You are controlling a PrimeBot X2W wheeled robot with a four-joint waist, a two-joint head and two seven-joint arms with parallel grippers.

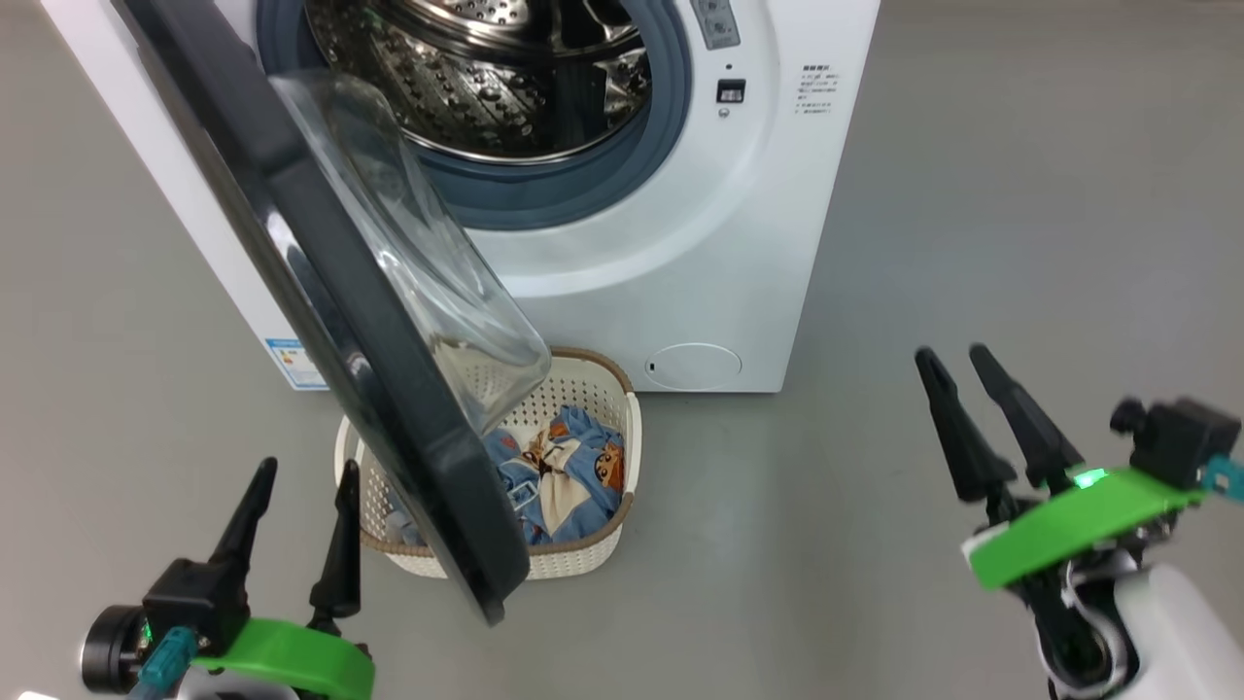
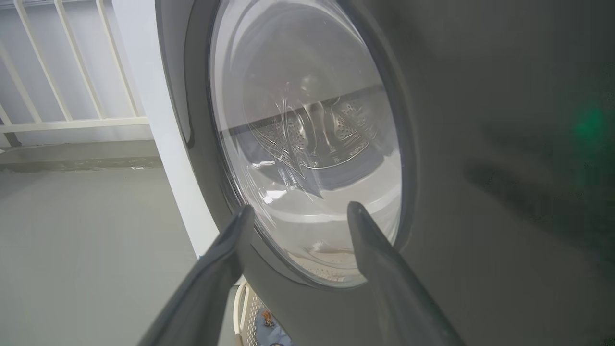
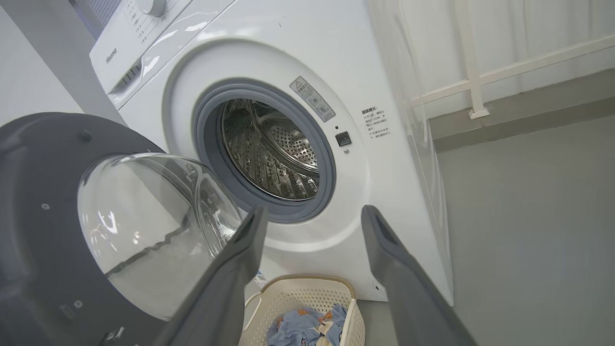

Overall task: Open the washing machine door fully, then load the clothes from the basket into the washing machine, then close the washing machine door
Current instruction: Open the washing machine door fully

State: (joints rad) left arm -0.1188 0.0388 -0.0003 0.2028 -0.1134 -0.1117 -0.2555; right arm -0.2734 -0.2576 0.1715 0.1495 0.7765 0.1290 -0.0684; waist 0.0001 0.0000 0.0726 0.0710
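The white washing machine (image 1: 680,243) stands ahead with its steel drum (image 1: 486,68) showing. Its door (image 1: 321,292), black-rimmed with a clear glass bowl, hangs partly open and reaches out over the basket (image 1: 622,418). That cream basket sits on the floor in front of the machine and holds light-blue clothes (image 1: 564,472). My left gripper (image 1: 303,494) is open at the lower left, just outside the door (image 2: 307,144). Off to the right my right gripper (image 1: 952,360) is open and empty, well clear of the machine (image 3: 375,62), facing the drum (image 3: 274,154), with the basket (image 3: 298,293) and clothes (image 3: 302,327) below.
Grey floor (image 1: 1020,194) lies open to the right of the machine. A white railing (image 3: 475,81) and a low ledge run behind the machine. The door's lower edge covers the basket's left half.
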